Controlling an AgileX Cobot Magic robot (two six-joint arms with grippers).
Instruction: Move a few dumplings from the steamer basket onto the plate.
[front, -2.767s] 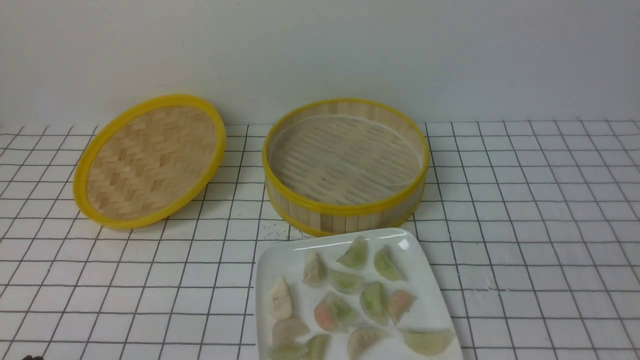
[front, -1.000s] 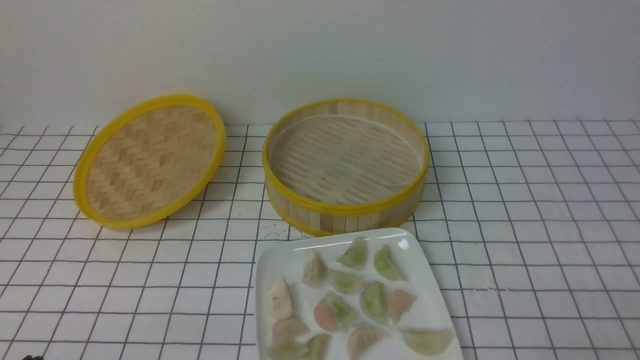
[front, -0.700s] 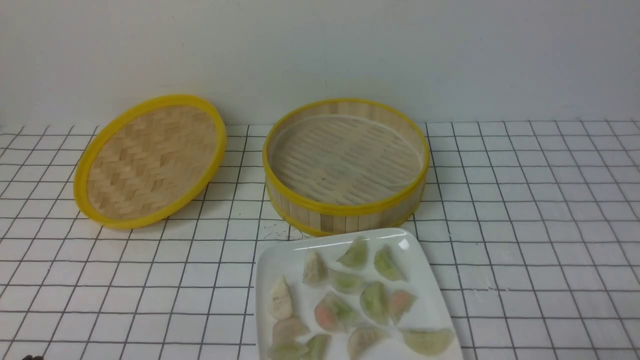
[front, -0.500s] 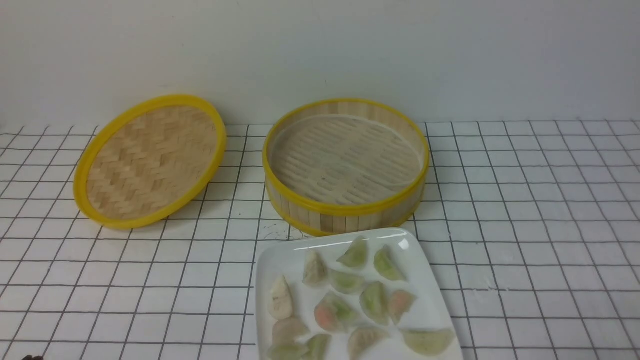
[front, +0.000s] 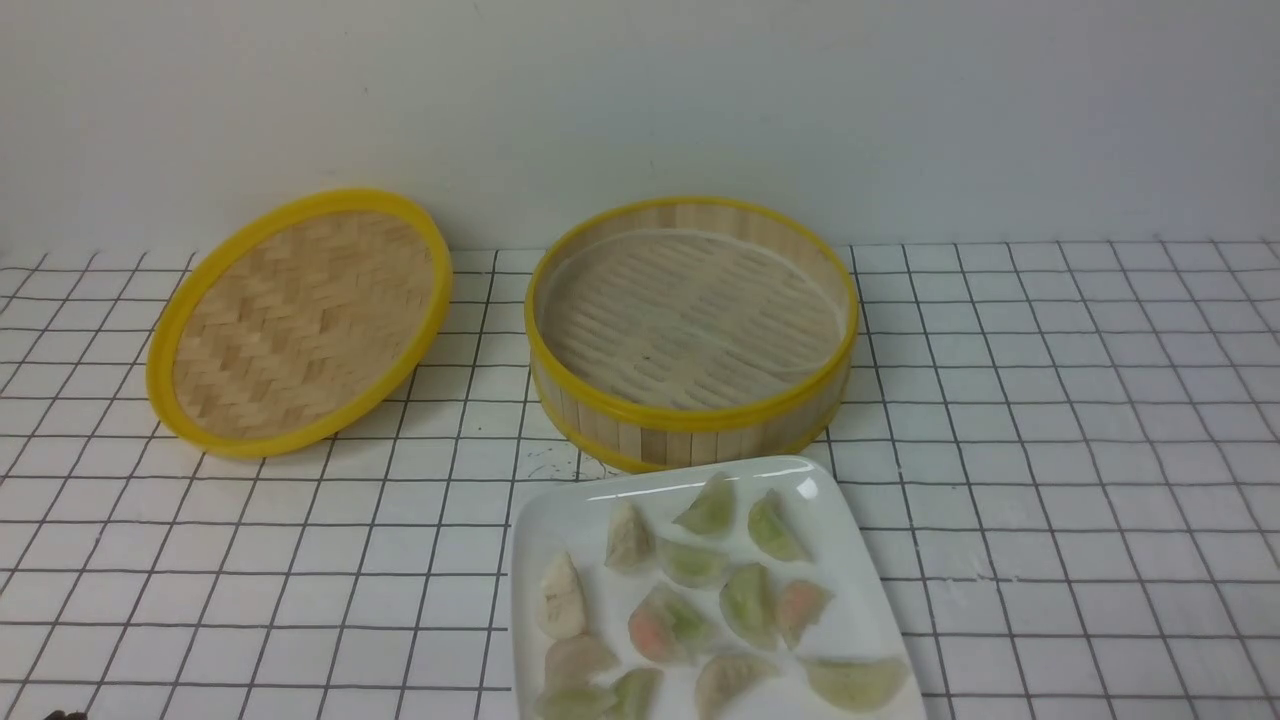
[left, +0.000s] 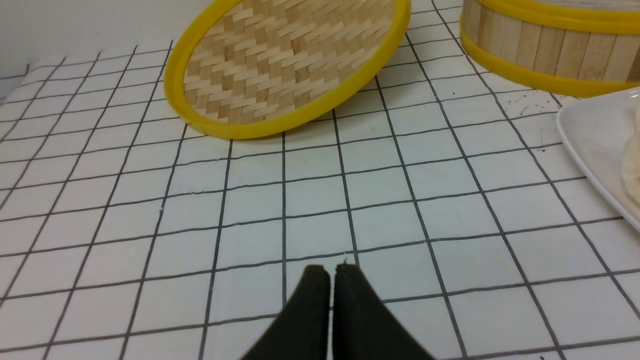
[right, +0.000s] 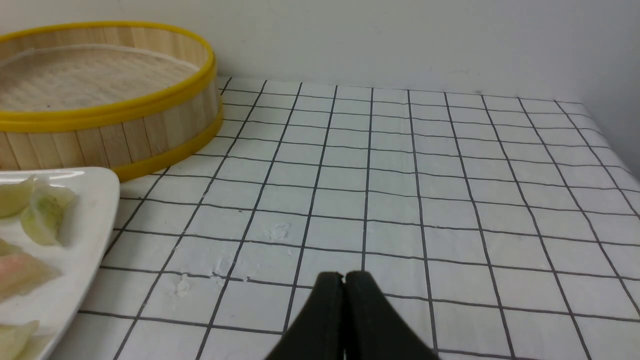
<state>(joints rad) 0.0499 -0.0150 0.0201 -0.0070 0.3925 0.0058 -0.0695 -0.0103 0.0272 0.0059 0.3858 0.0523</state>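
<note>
steamer basket (front: 690, 415): stands on the gridded desk (front: 1050, 450) at centre rear, close to the wall. its slatted floor is bare; nothing lies in it.

plate (front: 860, 625): sits just in front of the basket, its far edge near the basket's lower yellow rim; whether they touch cannot be told. the near edge runs out of the front view.

dumplings: all on the plate, mixed colours. two pale green ones lie at the far side, side by side (front: 710, 508) (front: 775, 527); others, green, pink-orange and beige-white, are spread toward the near edge.

lid (front: 300, 320): woven, yellow-rimmed, left of the basket, tilted.

left gripper (left: 330, 272): low over bare desk, lid ahead of it, jaws together, nothing held.

right gripper (right: 344, 279): over bare desk to the right of the plate, jaws together, nothing held.
</note>
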